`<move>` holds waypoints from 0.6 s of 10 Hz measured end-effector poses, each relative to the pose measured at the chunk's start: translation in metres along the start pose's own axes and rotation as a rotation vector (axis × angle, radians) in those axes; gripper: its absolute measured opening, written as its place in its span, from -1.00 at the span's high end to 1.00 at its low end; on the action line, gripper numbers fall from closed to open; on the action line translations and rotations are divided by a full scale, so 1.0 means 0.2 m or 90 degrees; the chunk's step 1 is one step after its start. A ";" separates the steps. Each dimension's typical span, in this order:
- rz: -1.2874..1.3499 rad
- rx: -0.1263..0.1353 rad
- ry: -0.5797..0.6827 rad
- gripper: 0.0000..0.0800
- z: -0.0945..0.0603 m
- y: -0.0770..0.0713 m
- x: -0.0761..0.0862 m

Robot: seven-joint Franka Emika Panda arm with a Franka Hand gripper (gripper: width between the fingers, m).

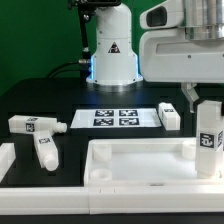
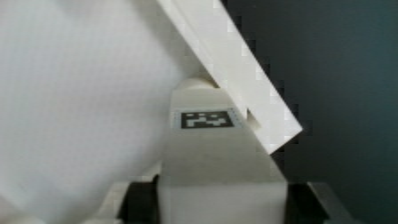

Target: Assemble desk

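One tabletop panel (image 1: 140,168) lies on the counter (image 1: 45,95). A lying leg (image 1: 35,125) and a tilted leg (image 1: 46,152) on the exterior view's left, a third leg (image 1: 170,116) just right of the marker board (image 1: 117,117), and an upright leg (image 1: 208,120) at the far right make four legs. There is one marker board, showing four tags, and one border rail (image 1: 60,200). The wrist view shows one leg bearing one tag (image 2: 208,120), between two fingers (image 2: 306,205).
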State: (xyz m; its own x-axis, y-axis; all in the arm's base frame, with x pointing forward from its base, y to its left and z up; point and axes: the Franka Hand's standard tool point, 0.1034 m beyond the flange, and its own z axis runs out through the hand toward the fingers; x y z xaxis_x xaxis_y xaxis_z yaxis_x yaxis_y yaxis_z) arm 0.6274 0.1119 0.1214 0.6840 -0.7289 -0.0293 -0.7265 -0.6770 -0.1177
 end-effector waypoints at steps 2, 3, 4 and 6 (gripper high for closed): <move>0.265 0.038 -0.013 0.29 0.00 -0.02 0.02; 0.341 0.052 -0.015 0.29 0.00 -0.02 0.01; 0.363 0.053 -0.019 0.29 0.00 -0.03 0.01; 0.315 0.051 -0.016 0.10 0.01 -0.03 0.00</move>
State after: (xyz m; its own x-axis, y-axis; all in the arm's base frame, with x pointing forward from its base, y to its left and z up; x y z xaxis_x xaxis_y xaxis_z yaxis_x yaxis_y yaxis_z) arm 0.6316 0.1161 0.1199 0.2614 -0.9572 -0.1240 -0.9574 -0.2408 -0.1593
